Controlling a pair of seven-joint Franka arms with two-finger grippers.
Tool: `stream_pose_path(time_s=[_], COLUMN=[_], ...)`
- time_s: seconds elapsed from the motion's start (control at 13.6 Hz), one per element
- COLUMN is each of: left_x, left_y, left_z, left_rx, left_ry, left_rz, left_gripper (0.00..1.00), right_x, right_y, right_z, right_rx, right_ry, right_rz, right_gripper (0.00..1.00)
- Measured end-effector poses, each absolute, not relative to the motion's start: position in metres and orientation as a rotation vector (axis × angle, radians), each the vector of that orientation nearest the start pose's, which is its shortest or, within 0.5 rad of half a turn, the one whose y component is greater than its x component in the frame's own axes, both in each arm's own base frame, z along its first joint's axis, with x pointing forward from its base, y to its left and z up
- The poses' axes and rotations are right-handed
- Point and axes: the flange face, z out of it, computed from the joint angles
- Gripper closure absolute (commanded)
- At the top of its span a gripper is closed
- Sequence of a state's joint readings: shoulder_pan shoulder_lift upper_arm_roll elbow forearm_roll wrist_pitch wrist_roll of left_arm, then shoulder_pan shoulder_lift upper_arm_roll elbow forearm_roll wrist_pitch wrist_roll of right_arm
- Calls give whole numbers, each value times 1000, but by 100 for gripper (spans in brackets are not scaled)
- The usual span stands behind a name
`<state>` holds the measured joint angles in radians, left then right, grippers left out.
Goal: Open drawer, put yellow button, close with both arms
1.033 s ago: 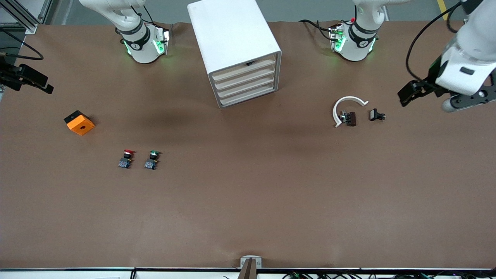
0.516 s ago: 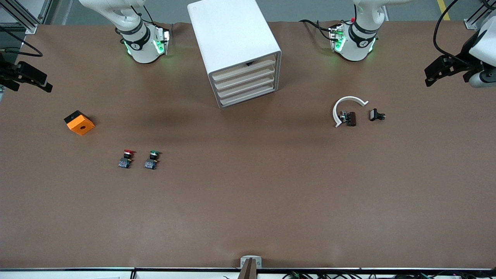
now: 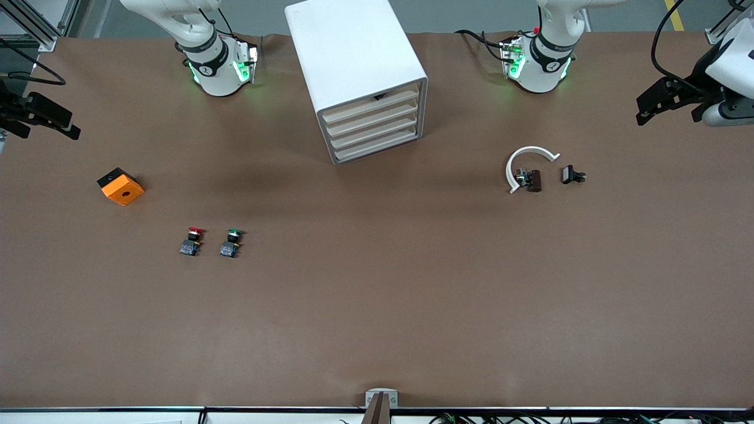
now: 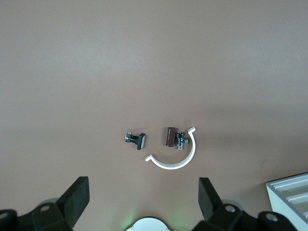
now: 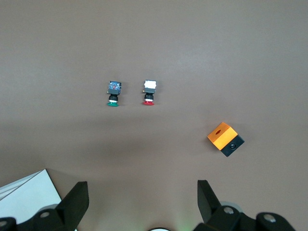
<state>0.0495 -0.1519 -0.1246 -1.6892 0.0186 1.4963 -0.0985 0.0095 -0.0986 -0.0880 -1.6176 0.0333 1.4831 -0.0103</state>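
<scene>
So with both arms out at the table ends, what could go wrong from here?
Left gripper and right gripper hang open over their own table ends. The yellow button, red button and green button all lie out, so a wrong pick is possible. The cabinet sits askew with all drawers shut; a pull on one thin front strip might drag it.

One cabinet point(image 3: 358, 70) with four drawers point(image 3: 373, 122); three buttons, red point(image 3: 191, 241), green and yellow; one white ring piece point(image 3: 526, 162); two small fittings point(image 3: 532, 179).

Robotics lab: twin arms point(image 3: 200, 53), brown bench point(image 3: 377, 306)
</scene>
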Motion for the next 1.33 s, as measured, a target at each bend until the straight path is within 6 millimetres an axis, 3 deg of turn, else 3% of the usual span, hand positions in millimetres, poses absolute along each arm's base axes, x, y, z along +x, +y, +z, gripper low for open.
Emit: stream_pose_path(time_s=[0.59,1.33], left_x=[510,512], left_y=[-41,-40], left_z=[636,641], left_rx=[-3105,-3106], left_ry=[-37,-40], left_rz=[62,46], left_gripper=[0,0], right_x=[511,510], right_y=[-38,-38], right_z=[650,650], right_rx=[-3096,-3095], right_ry=[98,98], right_rz=[50,62], right_gripper=[0,0])
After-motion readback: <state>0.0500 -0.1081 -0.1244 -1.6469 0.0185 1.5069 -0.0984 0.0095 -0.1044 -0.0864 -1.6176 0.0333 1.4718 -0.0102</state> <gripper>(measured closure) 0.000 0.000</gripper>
